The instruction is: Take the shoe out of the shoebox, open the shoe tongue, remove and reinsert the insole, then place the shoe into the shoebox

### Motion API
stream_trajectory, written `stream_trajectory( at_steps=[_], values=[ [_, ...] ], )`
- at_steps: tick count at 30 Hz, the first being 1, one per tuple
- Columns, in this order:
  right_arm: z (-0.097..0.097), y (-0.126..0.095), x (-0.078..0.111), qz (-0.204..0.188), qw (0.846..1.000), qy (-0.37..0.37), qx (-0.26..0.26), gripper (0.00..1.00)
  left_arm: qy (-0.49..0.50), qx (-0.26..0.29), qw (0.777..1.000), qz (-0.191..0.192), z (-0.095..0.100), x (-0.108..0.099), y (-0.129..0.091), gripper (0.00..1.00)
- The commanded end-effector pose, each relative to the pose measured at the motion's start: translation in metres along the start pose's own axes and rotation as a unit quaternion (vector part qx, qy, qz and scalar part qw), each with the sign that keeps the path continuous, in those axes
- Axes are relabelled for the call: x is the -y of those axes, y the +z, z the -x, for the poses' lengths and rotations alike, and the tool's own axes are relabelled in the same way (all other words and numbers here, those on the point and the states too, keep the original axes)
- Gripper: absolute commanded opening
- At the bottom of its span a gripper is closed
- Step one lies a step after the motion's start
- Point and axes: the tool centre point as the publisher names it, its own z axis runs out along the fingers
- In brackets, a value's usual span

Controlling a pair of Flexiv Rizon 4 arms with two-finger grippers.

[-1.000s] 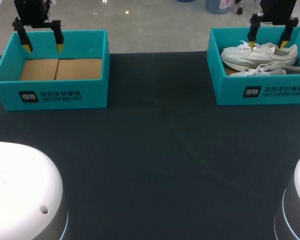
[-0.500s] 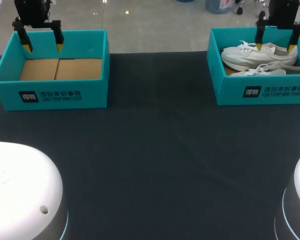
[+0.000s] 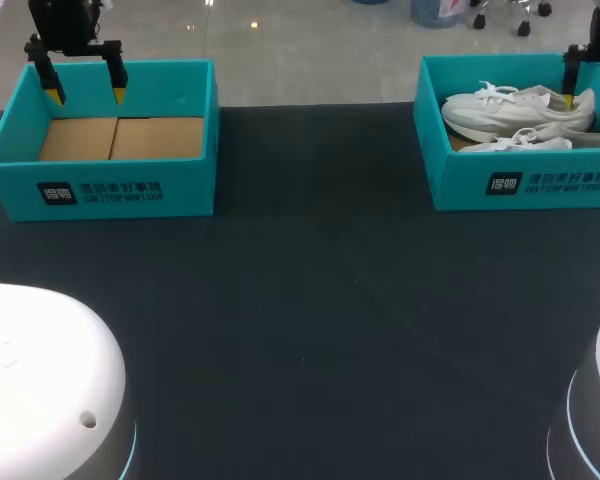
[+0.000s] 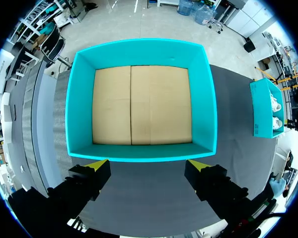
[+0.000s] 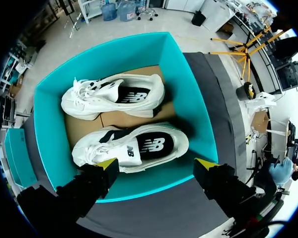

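Head view: both shoes point(image 3: 518, 110) lie left-to-right in the right shoebox point(image 3: 460, 175), well apart from the left gripper point(image 3: 86, 97). Left wrist view: that gripper hangs wide open, empty, over the other box point(image 4: 139, 52). Right wrist view: the right gripper point(image 5: 158, 166), wide open and empty, has the near shoe point(image 5: 131, 146) just ahead, parallel to its finger line.

Shift: right gripper point(image 5: 157, 166) travels right over the shoebox point(image 3: 435, 150).
Across the 3 head-view frames it slides from above the laces of the far shoe point(image 3: 510, 108) to that shoe's heel end, sitting slightly lower in the view each time. Only 1 yellow-tipped finger point(image 3: 570, 85) now shows there; the other is past the view's edge.
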Motion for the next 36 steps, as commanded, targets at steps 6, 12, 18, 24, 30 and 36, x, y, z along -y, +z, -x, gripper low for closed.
stream_trajectory(
  at_steps=[6,12,18,24,30,36],
  values=[
    [0.014,0.032,0.000,0.012,1.000,-0.010,-0.008,1.00,0.000,0.001,1.000,0.000,0.000,0.000,0.000,1.00],
    [0.022,0.053,-0.001,0.014,1.000,-0.010,-0.004,1.00,0.000,0.001,1.000,0.000,0.000,0.000,0.000,1.00],
    [0.029,0.070,-0.010,0.014,1.000,-0.008,0.001,1.00,0.000,0.001,1.000,0.000,0.000,0.000,0.000,1.00],
    [0.032,0.081,-0.014,0.006,1.000,-0.017,0.002,1.00,0.000,0.001,1.000,0.000,0.000,0.000,0.000,1.00],
    [0.032,0.095,-0.014,0.002,0.999,-0.033,0.000,1.00,0.000,0.001,1.000,0.000,0.000,0.000,0.000,1.00],
    [0.034,0.110,-0.014,-0.008,0.999,-0.034,0.009,0.96,0.000,0.001,1.000,0.000,0.000,0.000,0.000,1.00]
  ],
)
